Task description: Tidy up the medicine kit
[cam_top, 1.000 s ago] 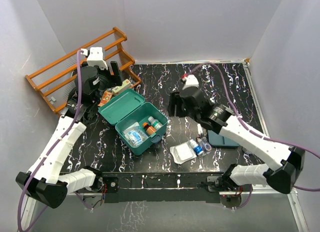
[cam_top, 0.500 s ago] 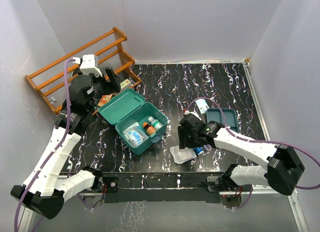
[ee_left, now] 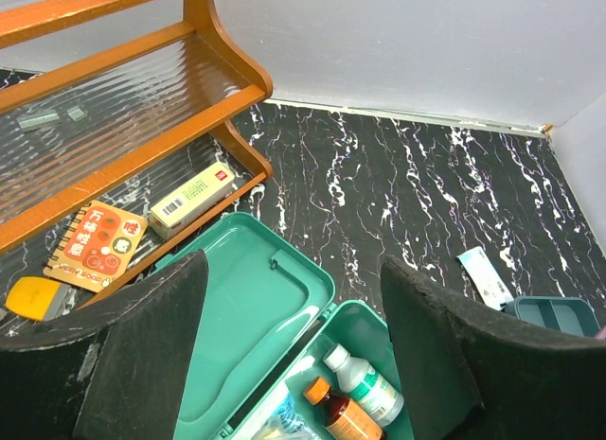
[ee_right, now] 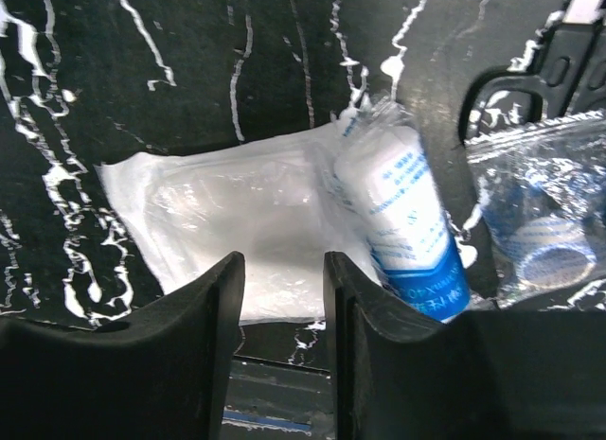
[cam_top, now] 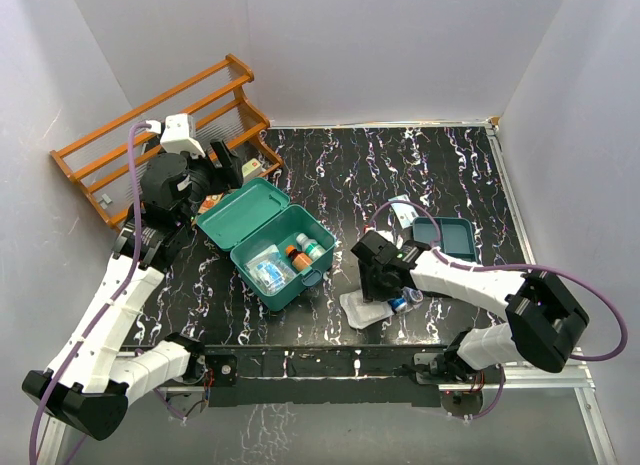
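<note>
Tabletop (cam_top: 400, 165): black, glossy, marbled with thin white veins.

The medicine kit (cam_top: 265, 240) sits left of centre. It is a teal hard-plastic box with rounded corners, and its lid is thrown open toward the far left. The lid's inside is smooth with a moulded raised panel. The base holds a white bottle with a green label (ee_left: 365, 381), a brown bottle with an orange cap (ee_left: 336, 413), and a crinkled clear packet.

Left pincer (ee_left: 294, 364) hangs above the kit's lid. Its matte black fingers are wide apart with nothing between them.

An orange wooden rack (ee_left: 123, 99) with ribbed clear shelves stands behind. A cream carton (ee_left: 192, 199) and a spiral-bound orange card booklet (ee_left: 95, 246) lie at its foot.

Right pincer (ee_right: 284, 265) is down at the near edge, right of the kit. Its fingers stand narrowly apart, straddling the near rim of a flat white pouch (ee_right: 218, 213), soft and slightly puffed. I cannot tell whether the pads touch it.

Just beside the pouch is a blue-and-white cylinder in wrinkled clear film (ee_right: 407, 222), then a clear bag holding a blue roll (ee_right: 540, 232).

A shallow teal tray (cam_top: 447, 240) lies farther right.
</note>
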You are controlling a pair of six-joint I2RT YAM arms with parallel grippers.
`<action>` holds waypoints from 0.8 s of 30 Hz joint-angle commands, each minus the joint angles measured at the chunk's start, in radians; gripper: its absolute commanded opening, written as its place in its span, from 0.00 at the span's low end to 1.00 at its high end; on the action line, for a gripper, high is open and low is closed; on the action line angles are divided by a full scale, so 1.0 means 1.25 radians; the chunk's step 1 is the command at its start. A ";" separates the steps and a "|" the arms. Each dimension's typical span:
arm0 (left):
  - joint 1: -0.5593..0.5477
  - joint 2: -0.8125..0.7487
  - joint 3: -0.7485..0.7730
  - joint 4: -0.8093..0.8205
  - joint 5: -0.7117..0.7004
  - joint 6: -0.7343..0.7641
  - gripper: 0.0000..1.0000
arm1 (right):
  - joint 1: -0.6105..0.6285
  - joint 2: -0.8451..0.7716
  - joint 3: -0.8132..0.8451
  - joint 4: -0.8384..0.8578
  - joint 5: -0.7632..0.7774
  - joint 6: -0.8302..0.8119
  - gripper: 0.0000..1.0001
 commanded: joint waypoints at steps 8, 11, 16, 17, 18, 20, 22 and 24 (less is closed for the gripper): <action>0.002 -0.008 0.007 0.014 -0.007 -0.009 0.72 | 0.000 0.010 -0.007 0.097 -0.060 -0.024 0.28; 0.002 -0.008 0.008 0.010 -0.007 -0.009 0.72 | 0.000 0.004 0.017 0.052 -0.007 -0.007 0.32; 0.002 -0.007 0.005 0.011 -0.007 -0.009 0.72 | 0.000 -0.056 0.038 0.026 0.052 0.002 0.39; 0.002 -0.008 0.005 0.013 -0.007 -0.009 0.72 | 0.000 -0.066 0.033 0.024 0.068 0.010 0.41; 0.002 -0.007 0.005 0.014 -0.007 -0.009 0.72 | -0.001 -0.073 0.025 0.021 0.075 0.017 0.44; 0.002 -0.004 0.004 0.018 -0.006 -0.009 0.72 | -0.001 -0.077 0.008 0.024 0.072 0.026 0.49; 0.002 -0.001 0.004 0.020 -0.005 -0.009 0.72 | 0.000 -0.066 -0.005 0.031 0.047 0.028 0.50; 0.002 0.002 0.005 0.022 -0.002 -0.009 0.72 | -0.001 -0.050 -0.010 0.044 0.019 0.025 0.50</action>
